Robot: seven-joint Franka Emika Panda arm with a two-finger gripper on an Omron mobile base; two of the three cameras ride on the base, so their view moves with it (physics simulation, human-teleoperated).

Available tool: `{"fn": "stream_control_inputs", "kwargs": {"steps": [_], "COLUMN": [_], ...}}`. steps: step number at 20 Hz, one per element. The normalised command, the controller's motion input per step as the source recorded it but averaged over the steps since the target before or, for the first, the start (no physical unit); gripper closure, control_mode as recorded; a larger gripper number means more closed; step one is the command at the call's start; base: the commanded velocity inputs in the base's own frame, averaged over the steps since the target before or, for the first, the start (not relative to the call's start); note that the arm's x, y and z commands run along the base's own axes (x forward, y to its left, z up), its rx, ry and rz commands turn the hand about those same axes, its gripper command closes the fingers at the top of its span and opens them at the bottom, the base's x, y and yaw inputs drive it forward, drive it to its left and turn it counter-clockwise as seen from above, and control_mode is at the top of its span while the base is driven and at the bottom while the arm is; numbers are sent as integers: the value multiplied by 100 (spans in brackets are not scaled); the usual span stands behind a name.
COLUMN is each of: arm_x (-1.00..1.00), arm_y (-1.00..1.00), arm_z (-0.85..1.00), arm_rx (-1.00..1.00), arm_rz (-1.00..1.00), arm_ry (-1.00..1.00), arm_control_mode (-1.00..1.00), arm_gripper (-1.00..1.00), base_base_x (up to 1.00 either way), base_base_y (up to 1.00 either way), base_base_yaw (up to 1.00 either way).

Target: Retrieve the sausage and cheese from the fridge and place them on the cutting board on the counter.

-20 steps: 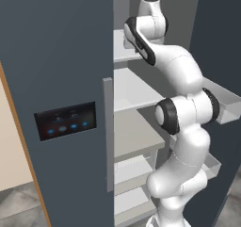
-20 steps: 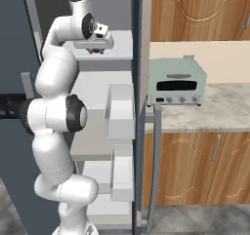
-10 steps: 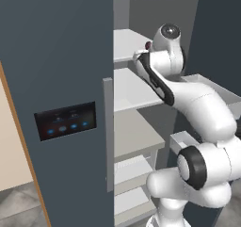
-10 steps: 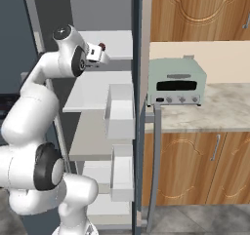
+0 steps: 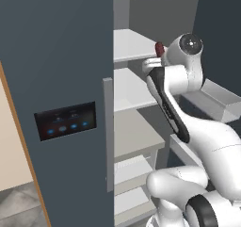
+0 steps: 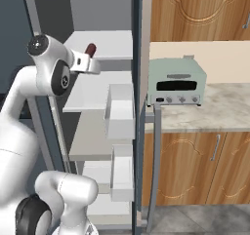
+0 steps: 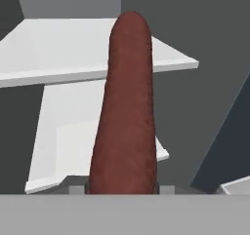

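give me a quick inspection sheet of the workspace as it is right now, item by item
surface: counter, mottled stone over wooden cabinets, right of the open fridge
job's things: sausage dark red-brown, held by one end, sticking out past the pincer in front of the pale fridge shelves; cheese and cutting board nothing seen
clutter: pale green toaster oven on the counter beside the fridge
grippers: pincer shut on the sausage, level with the upper shelf
cables: nothing seen
surroundings: fridge door with blue-lit panel and long grey handle; door bins on the open door; wooden wall cabinet above the counter
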Motion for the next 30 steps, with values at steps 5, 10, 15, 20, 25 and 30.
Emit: {"fn": "stream_control_inputs", "kwargs": {"steps": [5,10,15,20,25,30], "arm_x": [-100,-85,-79,-58,-23,0], "arm_y": [0,0,0,0,2,0], "arm_z": [14,30,35,25,1,0], "arm_rx": [-3,-2,-1,-1,0,0], "arm_rz": [0,0,0,0,0,0], "arm_ry": [0,1,0,3,3,0], "arm_control_mode": [-100,-100,-100,-100,100,100], "arm_gripper": [100,100,100,100,100,100], "base_base_x": [0,0,0,0,-53,-100], "base_base_y": [0,0,0,0,5,31], "base_base_yaw": [0,0,0,0,0,0]}}
